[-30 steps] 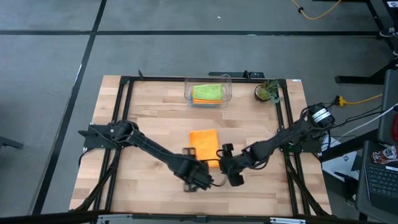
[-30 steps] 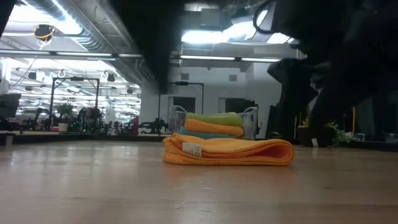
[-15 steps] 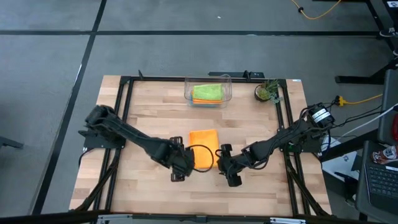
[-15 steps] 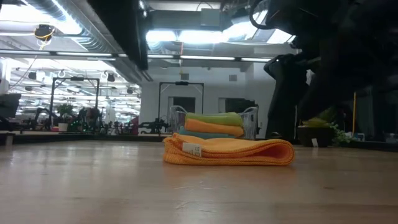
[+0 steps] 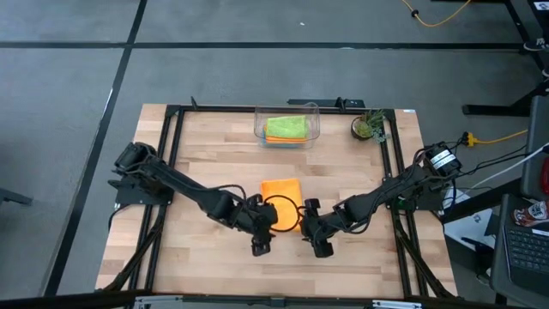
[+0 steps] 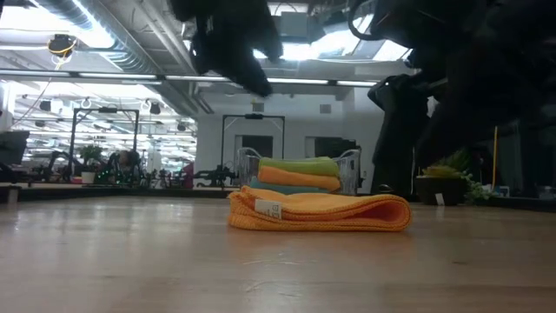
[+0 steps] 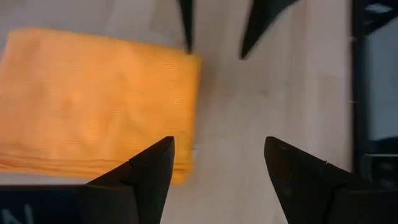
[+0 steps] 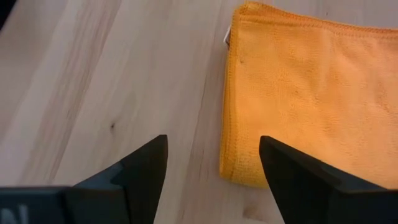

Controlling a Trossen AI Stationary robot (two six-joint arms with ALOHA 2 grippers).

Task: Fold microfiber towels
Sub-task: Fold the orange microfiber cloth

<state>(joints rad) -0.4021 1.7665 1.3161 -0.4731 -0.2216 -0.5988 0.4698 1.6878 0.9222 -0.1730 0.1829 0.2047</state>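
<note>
Seeing folded orange towel [image 5: 281, 204] at frame centre, long axis up-down. My left gripper [image 5: 261, 243] and right gripper [image 5: 318, 244] hang spread, empty, at its lower corners; left looks slightly nearer. Other towels in bin [image 5: 286, 124], upper centre.

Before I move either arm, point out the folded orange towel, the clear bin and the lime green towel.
folded orange towel [image 5: 280, 194]: high view, middle of its top face.
clear bin [image 5: 258, 127]: high view, its left wall.
lime green towel [image 5: 286, 128]: high view, middle of the cloth topping the bin's stack.
</note>
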